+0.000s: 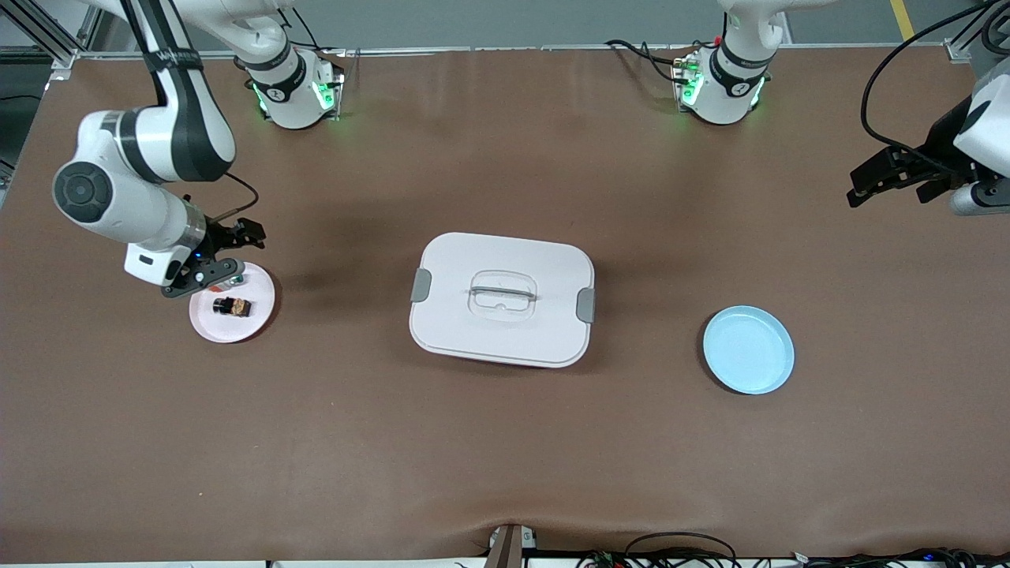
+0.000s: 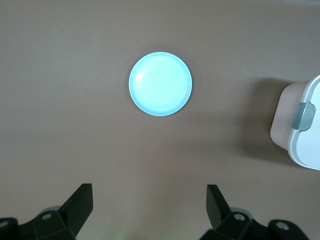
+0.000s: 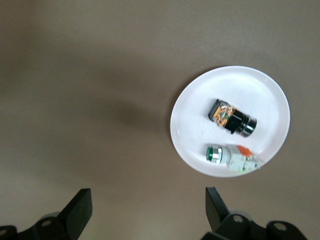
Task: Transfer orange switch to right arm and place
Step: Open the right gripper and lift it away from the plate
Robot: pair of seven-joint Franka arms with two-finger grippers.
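switch: the tiny black boxy orange switch [image 1: 232,306] lies on its side on the round pale pink plate [image 1: 256,319] at the right arm's end of the brown tabletop [image 1: 505,442]
neighbour: a small white piece with teal and red bits [image 3: 231,156] lies just beside it on the same plate
how it handles: it looks light, hard and stiff, maybe a bit slippery and quick to roll
where to hold: pinch the flat sides of the black body, not the orange end
right gripper [image 1: 229,256]: wide, holding nothing, over the plate's edge
left gripper [image 1: 888,177]: wide, holding nothing, waits over the left arm's end
other things: a white lidded box with grey clips [image 1: 502,298] sits mid tabletop, a round light blue plate [image 1: 748,349] toward the left arm's end
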